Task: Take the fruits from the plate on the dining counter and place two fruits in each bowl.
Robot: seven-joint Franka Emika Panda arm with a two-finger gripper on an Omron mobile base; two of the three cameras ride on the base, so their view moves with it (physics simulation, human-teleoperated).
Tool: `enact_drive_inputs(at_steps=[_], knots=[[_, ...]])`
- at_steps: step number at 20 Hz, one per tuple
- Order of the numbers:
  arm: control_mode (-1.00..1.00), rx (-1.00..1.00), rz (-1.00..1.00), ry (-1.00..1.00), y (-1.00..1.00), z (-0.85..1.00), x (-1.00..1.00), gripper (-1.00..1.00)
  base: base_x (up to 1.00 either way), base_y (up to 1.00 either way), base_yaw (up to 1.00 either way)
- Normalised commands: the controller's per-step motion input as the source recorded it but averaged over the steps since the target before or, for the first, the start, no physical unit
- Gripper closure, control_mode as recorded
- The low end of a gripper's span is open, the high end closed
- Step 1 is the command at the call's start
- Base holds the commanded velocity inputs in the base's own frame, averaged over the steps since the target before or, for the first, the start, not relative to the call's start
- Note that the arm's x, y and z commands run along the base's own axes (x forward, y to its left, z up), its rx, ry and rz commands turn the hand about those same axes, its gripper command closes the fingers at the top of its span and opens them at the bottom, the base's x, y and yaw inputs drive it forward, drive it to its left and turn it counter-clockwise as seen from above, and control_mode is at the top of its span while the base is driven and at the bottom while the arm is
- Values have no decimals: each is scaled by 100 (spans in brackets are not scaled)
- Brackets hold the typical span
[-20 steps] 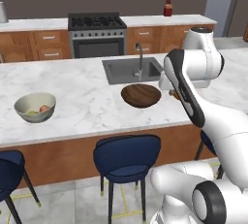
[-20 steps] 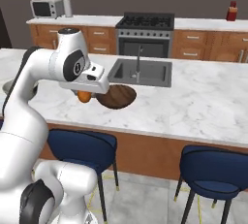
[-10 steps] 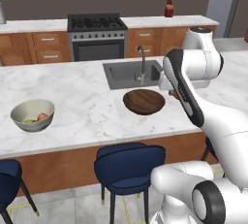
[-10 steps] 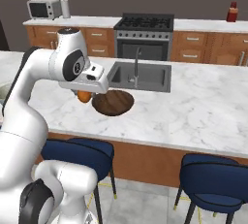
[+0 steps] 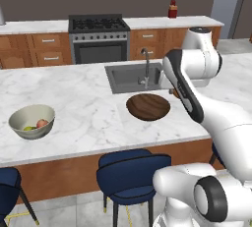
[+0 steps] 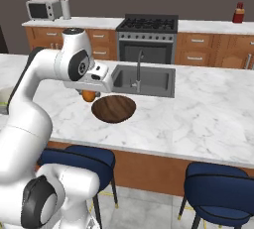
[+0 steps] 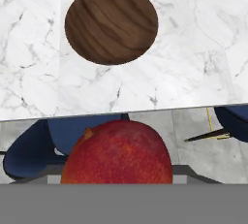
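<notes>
the dining counter [image 5: 88, 118] is topped with smooth white marble crossed by faint grey veins, and its sides are faced with brown wood. one shallow round bowl of dark brown wood [image 5: 148, 106], its grain plainly seen in the hand view [image 7: 111, 23], is set on the marble just in front of the sink [image 5: 133, 76], and nothing is seen inside it. one deeper, pale cream-grey bowl [image 5: 32, 121] is placed well apart from it, toward the left end of the counter; two small round things are counted inside, one pinkish-red fruit [image 5: 42, 123] and one yellow-green fruit [image 5: 29, 128], the latter partly hidden by the bowl's wall.

a third fruit [image 7: 117, 155], round and smooth with an orange-red skin, is held in the gripper [image 6: 89, 94], just beside the wooden bowl's rim and above the marble. in the right base view it is seen as a small orange ball [image 6: 89, 95] under the white hand. the jaws are closed narrowly on it; the fingertips themselves are hidden behind the fruit in the hand view, where its lower part is hidden by the grey gripper body.

two blue padded stools [image 6: 218, 188] are counted in the right base view, tucked at the counter's near side.
</notes>
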Motion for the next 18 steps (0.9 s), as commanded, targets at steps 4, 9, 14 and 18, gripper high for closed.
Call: enact_drive_inputs(at_steps=[4, 9, 14, 18], knots=[[-100, 0, 0, 0, 0, 0, 85, 100, 0, 0, 0], [-100, 0, 0, 0, 0, -11, 69, 100, 0, 0, 0], [-100, 0, 0, 0, 0, -34, 56, 100, 0, 0, 0], [-100, 0, 0, 0, 0, -64, 41, 100, 0, 0, 0]])
